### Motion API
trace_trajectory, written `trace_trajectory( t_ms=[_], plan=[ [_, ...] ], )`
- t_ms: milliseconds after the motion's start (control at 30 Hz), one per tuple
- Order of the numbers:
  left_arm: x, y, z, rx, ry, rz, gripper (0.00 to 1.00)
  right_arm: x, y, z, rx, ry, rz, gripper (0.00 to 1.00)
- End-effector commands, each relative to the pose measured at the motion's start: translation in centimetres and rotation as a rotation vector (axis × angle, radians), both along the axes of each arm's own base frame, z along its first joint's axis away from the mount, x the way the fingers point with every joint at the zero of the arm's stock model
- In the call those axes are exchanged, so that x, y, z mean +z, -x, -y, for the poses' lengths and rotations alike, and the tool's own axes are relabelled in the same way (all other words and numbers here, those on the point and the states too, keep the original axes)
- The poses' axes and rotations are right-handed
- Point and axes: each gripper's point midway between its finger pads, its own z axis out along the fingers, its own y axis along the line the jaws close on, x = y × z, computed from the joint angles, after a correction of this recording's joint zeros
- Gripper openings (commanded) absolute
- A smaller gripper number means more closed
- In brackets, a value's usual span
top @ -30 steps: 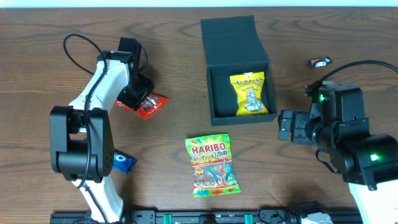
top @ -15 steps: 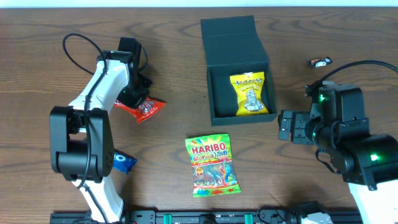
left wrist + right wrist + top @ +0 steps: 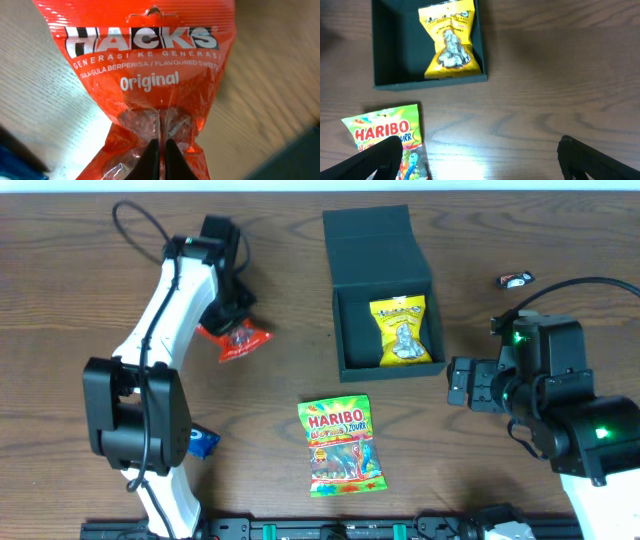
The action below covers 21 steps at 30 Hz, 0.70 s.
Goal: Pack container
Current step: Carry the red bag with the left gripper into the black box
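Looks like a robot lab or test bench. Fixed cam overhead looks down on a wood-grain counter [image 3: 300, 290]. Two robot arms are mounted at its near edge: a white left arm [image 3: 170, 300] and a mostly black right arm [image 3: 560, 410] w/ green status lights [image 3: 517, 337] and a loose black cable [image 3: 590, 279]. A black mounting rail [image 3: 330, 530] runs along the counter's front edge. A few items lie spaced apart: dark container [image 3: 375, 240], Haribo bag [image 3: 340, 445]; red Hacks packet [image 3: 238, 340] is held up in the left gripper. Each wrist also carries its own cam.
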Motion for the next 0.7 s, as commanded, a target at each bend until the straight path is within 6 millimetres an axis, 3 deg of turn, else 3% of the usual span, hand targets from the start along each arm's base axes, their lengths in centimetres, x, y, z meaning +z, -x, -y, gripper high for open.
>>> trace_trajectory(
  t_ms=[0,233,567,667],
  plan=[
    [3.8,-0.8,1.8,-0.155,-0.03,0.083,0.06,-0.2,0.1,-0.1,-0.003,-0.002,-0.008,0.99],
    [7.7,0.4,7.9,-0.376,0.007,0.14,0.05,-0.2,0.1,-0.1,-0.004,-0.002,-0.007,0.99],
    [9.0,4.3,18.9,-0.647,0.088,0.227,0.06,-0.2,0.1,-0.1,-0.004,-0.002,-0.008,0.99],
    [9.2,4.4,21.3,-0.688,0.11,0.274,0.05,-0.2,0.1,-0.1,-0.004,-0.002,-0.008,0.99]
  ],
)
